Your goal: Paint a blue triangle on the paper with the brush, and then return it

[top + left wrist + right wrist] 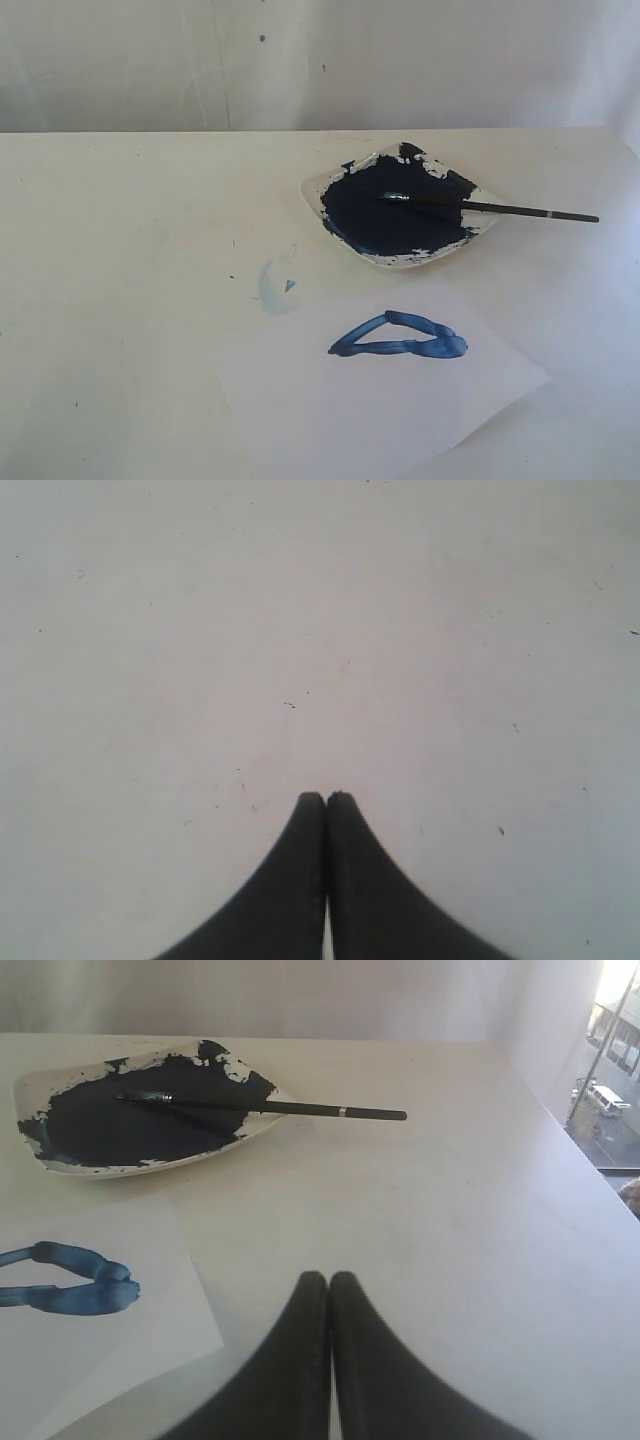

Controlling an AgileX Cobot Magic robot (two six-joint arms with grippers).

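One blue triangle (400,347) on plain paper (380,420)

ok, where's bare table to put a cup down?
In the exterior view, widest: the table left of the smudge and paper. Also the corner right of the paper, this side of the brush. Crowded: the gap between dish and triangle.

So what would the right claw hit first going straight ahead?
Only bare table lies before the claw, then probably the brush handle sticking off the dish; height is unclear.
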